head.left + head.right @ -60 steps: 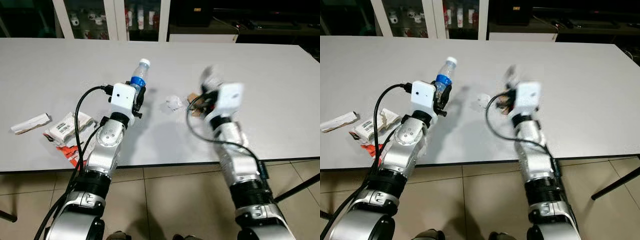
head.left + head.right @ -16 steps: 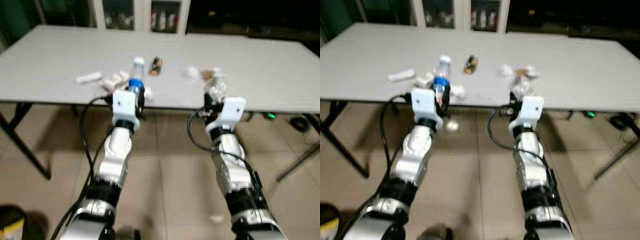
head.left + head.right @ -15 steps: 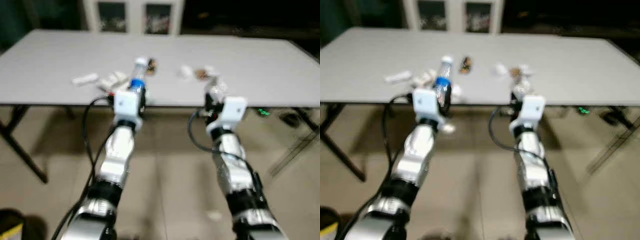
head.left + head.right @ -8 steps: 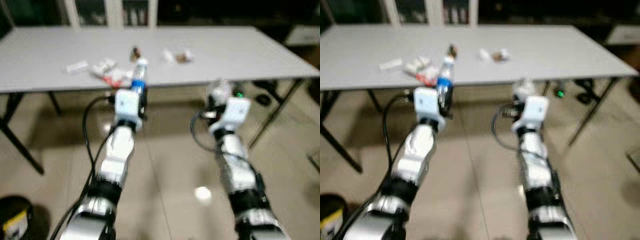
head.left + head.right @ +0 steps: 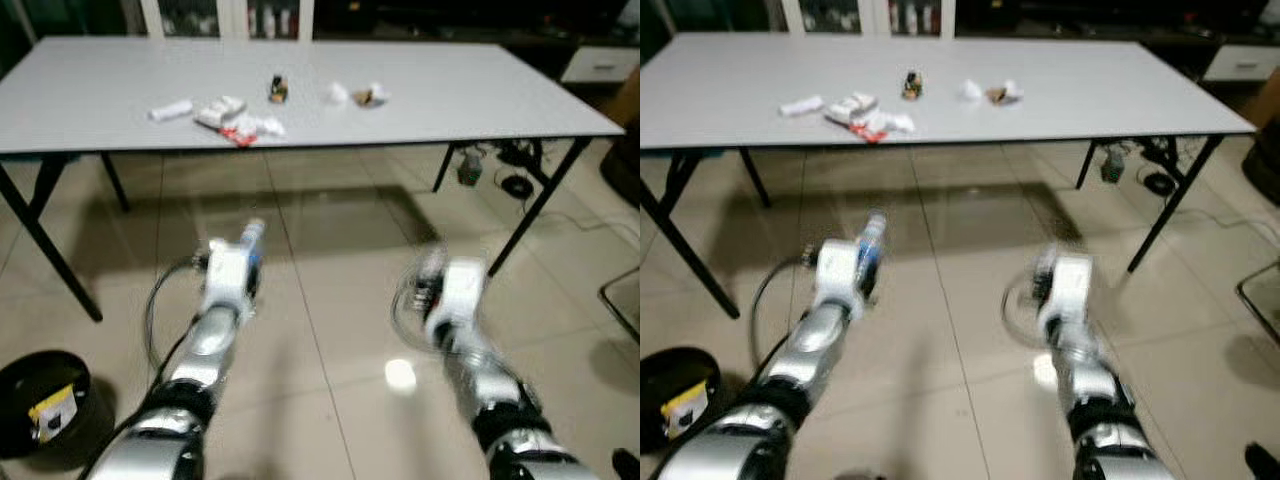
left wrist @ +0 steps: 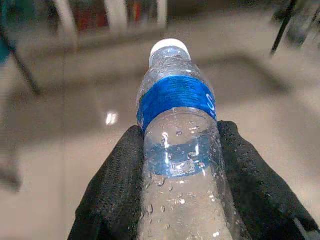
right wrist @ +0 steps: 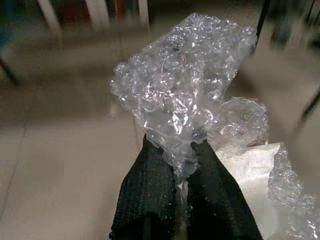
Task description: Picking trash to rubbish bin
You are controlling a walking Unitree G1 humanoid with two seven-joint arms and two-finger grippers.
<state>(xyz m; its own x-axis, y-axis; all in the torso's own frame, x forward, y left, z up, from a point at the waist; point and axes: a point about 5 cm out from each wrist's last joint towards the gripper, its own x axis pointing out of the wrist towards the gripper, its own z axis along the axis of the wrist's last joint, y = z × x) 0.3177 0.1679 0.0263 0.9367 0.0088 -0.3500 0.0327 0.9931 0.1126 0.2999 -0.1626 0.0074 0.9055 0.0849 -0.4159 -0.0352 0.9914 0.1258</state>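
My left gripper (image 6: 181, 135) is shut on a clear plastic bottle (image 6: 177, 115) with a blue label and a white cap. The bottle (image 5: 251, 240) is held tilted forward over the tiled floor, well back from the table. My right gripper (image 7: 182, 146) is shut on a crumpled wad of clear plastic wrap (image 7: 185, 85), which looks blurred in the head views (image 5: 432, 268). A black rubbish bin (image 5: 40, 405) with a yellow label stands on the floor at the lower left, left of and nearer than the left arm.
The white table (image 5: 450, 100) stands ahead and bears several pieces of trash: a white wrapper (image 5: 170, 108), packets (image 5: 225, 110), a small dark item (image 5: 278, 88) and crumpled paper (image 5: 337, 93). Black table legs (image 5: 535, 210) and cables (image 5: 505, 170) are at the right. Open tiled floor lies between.
The camera has backed away from the table and the view is blurred. Both arms are lower over the floor, still holding bottle and wrap. The bin shows more fully at lower left.
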